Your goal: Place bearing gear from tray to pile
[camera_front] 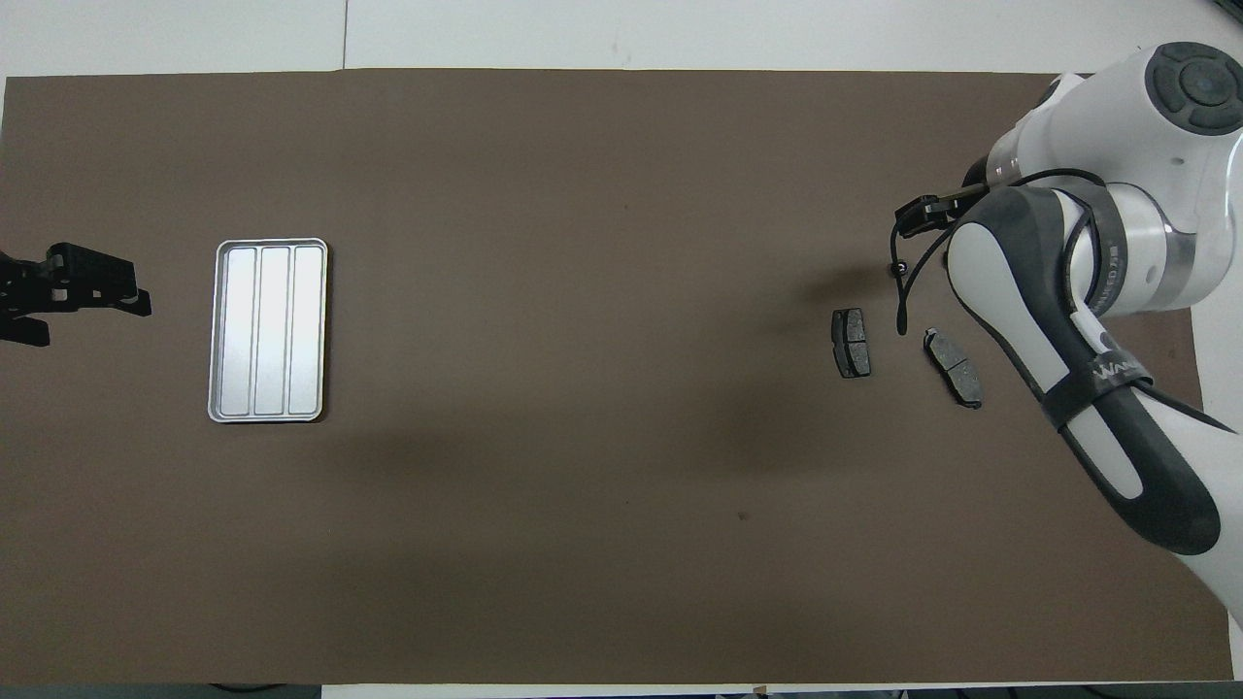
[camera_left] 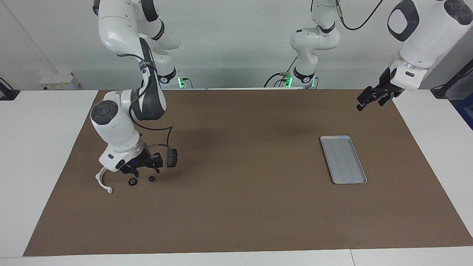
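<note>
The silver ribbed tray [camera_left: 343, 159] [camera_front: 269, 330] lies empty toward the left arm's end of the mat. Two small dark round bearing gears [camera_left: 132, 181] [camera_left: 151, 178] lie on the mat in the pile, beside the white semicircular bracket [camera_left: 103, 181]. One gear shows in the overhead view [camera_front: 897, 267]. Two dark brake pads [camera_front: 851, 342] [camera_front: 953, 367] lie nearer to the robots than the gears. My right gripper [camera_left: 142, 173] hangs low just over the gears. My left gripper [camera_left: 371, 99] [camera_front: 68, 296] is open, empty and raised, off the tray's side at the mat's end.
The brown mat [camera_left: 236, 207] covers the table. The right arm's forearm [camera_front: 1068, 340] hides the bracket and part of the pile in the overhead view. A cable [camera_left: 168, 135] loops from the right wrist.
</note>
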Robot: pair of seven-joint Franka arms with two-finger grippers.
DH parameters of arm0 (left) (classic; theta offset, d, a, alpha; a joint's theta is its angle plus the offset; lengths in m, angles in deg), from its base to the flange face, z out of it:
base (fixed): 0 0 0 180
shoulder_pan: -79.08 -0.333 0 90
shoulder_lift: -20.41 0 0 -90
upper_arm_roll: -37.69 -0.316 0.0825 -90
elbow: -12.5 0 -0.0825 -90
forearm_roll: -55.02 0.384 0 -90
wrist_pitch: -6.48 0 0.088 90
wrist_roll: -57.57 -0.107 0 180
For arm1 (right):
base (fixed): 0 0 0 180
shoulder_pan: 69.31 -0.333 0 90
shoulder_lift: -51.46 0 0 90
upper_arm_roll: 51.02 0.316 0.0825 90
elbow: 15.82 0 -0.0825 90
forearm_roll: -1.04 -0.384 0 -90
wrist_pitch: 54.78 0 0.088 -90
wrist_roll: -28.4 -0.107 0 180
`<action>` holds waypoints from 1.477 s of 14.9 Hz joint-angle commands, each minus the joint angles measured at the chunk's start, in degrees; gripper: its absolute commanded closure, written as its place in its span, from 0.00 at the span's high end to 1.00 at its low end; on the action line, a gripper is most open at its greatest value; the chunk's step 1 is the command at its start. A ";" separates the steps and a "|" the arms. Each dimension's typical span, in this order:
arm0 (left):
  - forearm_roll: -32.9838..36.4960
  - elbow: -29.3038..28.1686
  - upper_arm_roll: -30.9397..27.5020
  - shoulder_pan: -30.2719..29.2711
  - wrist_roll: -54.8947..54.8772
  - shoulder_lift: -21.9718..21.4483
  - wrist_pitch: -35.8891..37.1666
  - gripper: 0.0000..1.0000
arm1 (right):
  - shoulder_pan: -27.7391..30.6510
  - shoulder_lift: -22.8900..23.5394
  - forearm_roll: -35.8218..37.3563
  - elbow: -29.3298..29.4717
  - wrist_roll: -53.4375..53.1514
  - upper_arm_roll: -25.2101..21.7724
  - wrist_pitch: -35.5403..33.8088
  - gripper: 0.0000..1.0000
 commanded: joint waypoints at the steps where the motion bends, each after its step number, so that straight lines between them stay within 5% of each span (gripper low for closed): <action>1: 0.84 -2.09 -0.02 0.16 -0.39 -1.87 -1.12 1.00 | 1.49 -2.28 1.15 0.65 -0.19 0.36 -2.62 1.00; 8: 0.84 -2.09 -0.02 0.16 -0.39 -1.87 -1.12 1.00 | 2.46 -15.99 0.45 4.70 -0.63 0.44 -20.46 1.00; 14: 0.84 -2.18 -0.11 0.16 -0.39 -1.87 -1.12 1.00 | 1.58 -25.84 -2.71 -1.17 -8.08 0.53 -26.11 1.00; 22: 0.84 -2.09 -0.02 0.16 -0.39 -1.87 -1.12 1.00 | -2.36 -26.21 -1.66 0.12 -7.05 0.01 -25.31 1.00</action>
